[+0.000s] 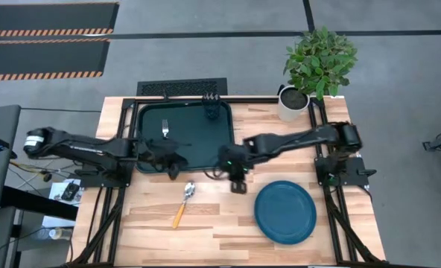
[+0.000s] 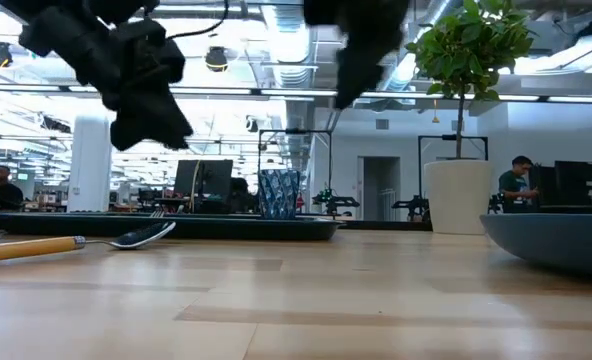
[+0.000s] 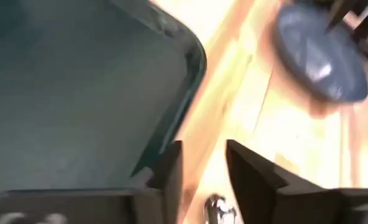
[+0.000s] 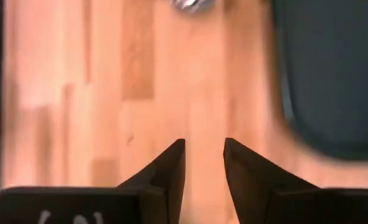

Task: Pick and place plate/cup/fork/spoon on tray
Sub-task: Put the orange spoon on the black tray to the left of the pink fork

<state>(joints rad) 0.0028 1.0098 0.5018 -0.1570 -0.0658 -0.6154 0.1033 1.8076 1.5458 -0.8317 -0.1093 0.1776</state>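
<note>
The dark green tray (image 1: pixel 194 138) lies at the table's far left. The red-handled fork (image 1: pixel 165 129) lies on it, and the small dark cup (image 1: pixel 211 112) stands in its far right corner. The orange-handled spoon (image 1: pixel 183 202) lies on the wood just near the tray. The teal-blue plate (image 1: pixel 285 211) lies at the near right. My left gripper (image 1: pixel 174 167) hovers over the tray's near edge, open and empty, fingers apart in the left wrist view (image 3: pixel 202 174). My right gripper (image 1: pixel 238 183) hovers over bare wood between the tray and the plate, open and empty (image 4: pixel 204 165).
A white pot with a green plant (image 1: pixel 293 103) stands at the far right corner. Bare wood lies between the spoon and the plate and along the near edge. In the low view the cup (image 2: pixel 279 193) and the spoon (image 2: pixel 76 243) show ahead.
</note>
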